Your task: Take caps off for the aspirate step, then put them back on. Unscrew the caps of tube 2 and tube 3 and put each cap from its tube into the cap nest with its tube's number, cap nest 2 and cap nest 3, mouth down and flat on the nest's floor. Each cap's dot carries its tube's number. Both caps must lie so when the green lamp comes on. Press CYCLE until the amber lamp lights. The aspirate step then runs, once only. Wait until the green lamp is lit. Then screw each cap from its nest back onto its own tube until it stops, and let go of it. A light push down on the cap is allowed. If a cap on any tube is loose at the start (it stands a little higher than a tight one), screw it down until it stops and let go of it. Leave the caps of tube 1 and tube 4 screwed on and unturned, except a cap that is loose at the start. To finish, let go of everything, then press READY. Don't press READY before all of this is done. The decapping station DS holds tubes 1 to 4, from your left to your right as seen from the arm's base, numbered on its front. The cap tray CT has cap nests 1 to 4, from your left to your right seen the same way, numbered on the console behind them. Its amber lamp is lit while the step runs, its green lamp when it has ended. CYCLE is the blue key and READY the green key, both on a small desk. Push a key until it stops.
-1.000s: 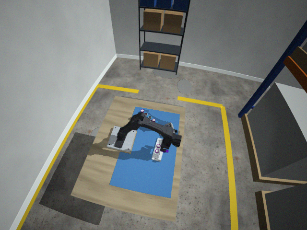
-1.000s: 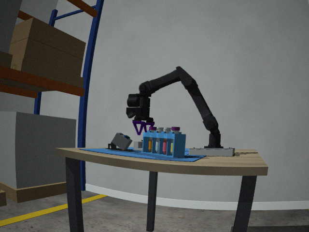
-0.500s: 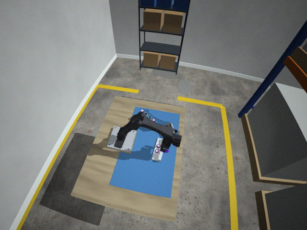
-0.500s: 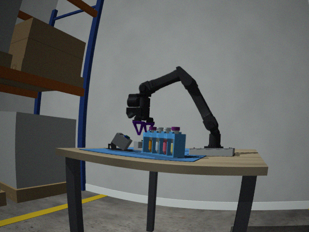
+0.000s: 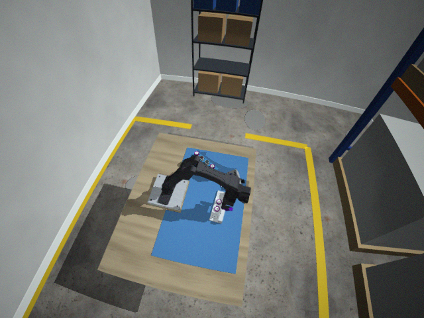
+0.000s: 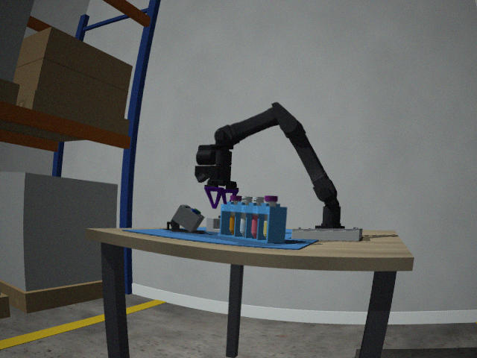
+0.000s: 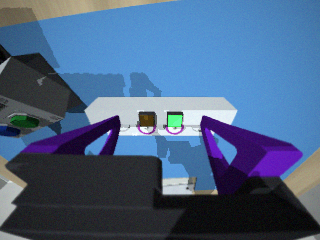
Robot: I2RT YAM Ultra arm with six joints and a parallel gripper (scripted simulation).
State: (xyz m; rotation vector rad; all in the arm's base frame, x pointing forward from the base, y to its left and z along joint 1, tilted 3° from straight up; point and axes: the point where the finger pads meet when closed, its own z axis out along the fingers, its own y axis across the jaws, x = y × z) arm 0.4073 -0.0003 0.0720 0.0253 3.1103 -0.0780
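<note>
My gripper (image 7: 160,120) is open and empty, hovering over the white cap tray (image 7: 160,111). On its console the green lamp (image 7: 175,120) is lit and the amber lamp (image 7: 146,119) is dark. Two purple caps (image 7: 146,130) (image 7: 174,130) lie in the two middle nests, just below the lamps and partly hidden. In the top view the caps (image 5: 217,204) show on the tray beside my gripper (image 5: 228,207). The blue decapping station (image 6: 254,223) holds several tubes; the outer two keep purple caps (image 6: 234,198) (image 6: 270,198), and the middle two stand open.
The grey key desk (image 7: 30,100) with the green key (image 7: 21,120) and blue key (image 7: 6,131) stands left of the tray, tilted. The arm's base plate (image 5: 167,193) lies at the table's left side. A blue mat (image 5: 202,218) covers the work area.
</note>
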